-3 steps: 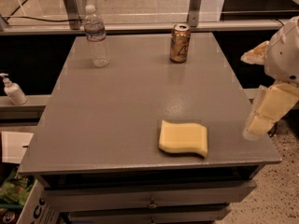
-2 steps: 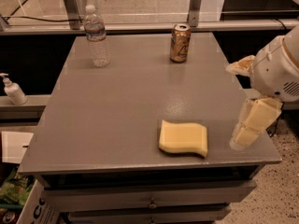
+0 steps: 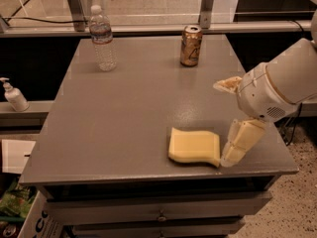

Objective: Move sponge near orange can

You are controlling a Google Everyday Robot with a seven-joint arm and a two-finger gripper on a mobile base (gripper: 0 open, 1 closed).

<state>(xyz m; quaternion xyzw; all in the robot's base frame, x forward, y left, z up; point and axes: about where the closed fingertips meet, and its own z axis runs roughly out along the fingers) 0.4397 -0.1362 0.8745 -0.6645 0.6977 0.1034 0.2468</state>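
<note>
The pale yellow sponge (image 3: 194, 146) lies flat on the grey table (image 3: 124, 118) near its front right edge. The orange can (image 3: 190, 45) stands upright at the back of the table, right of centre, far from the sponge. My gripper (image 3: 229, 123) comes in from the right. One cream finger (image 3: 239, 143) points down right beside the sponge's right edge, its tip close to the sponge's corner. The other finger (image 3: 227, 85) sticks out to the left, higher up. The gripper is open and holds nothing.
A clear plastic water bottle (image 3: 102, 38) stands at the table's back left. A white pump bottle (image 3: 13, 95) sits on a ledge left of the table. Drawers (image 3: 158, 214) run below the table front. A metal rail crosses behind the table.
My gripper has moved left from near the table's right edge to just beside the sponge. The sponge, can and bottle have not moved.
</note>
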